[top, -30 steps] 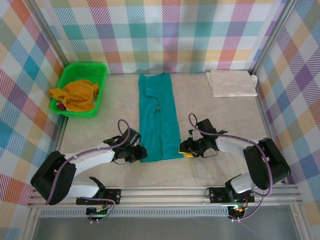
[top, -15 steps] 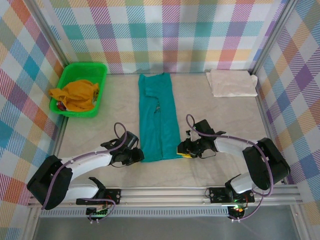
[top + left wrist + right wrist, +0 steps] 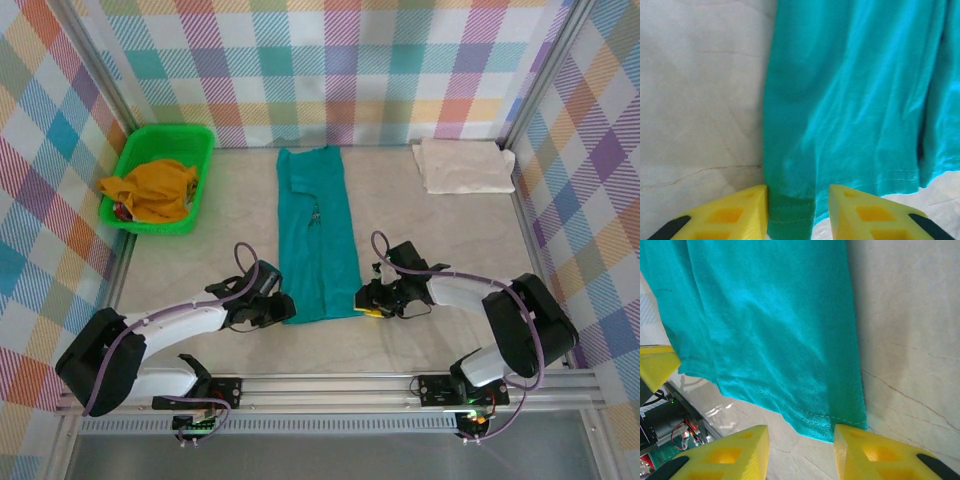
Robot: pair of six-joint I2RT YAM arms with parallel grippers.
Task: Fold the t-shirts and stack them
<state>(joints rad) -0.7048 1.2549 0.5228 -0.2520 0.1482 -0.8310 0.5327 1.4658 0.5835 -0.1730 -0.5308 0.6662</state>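
Note:
A teal t-shirt (image 3: 318, 230) lies folded into a long narrow strip down the middle of the table, its hem toward me. My left gripper (image 3: 284, 308) is at the hem's left corner. In the left wrist view the teal cloth (image 3: 850, 100) has its corner lying between the spread yellow fingers (image 3: 740, 210) of that open gripper (image 3: 797, 194). My right gripper (image 3: 366, 298) is at the hem's right corner. It stands open (image 3: 800, 434), low over the table, with the teal corner (image 3: 765, 315) just ahead of its right finger. A folded cream-white t-shirt (image 3: 463, 165) rests at the back right.
A green plastic basket (image 3: 205, 135) with an orange-yellow cloth (image 3: 150, 190) in it stands at the back left. Checked walls and metal posts close in the table on three sides. Bare tabletop lies on both sides of the teal strip.
The left gripper drew back a little to the left, then returned to the hem's left corner. The right gripper edged slightly toward the hem. The shirt has not moved.

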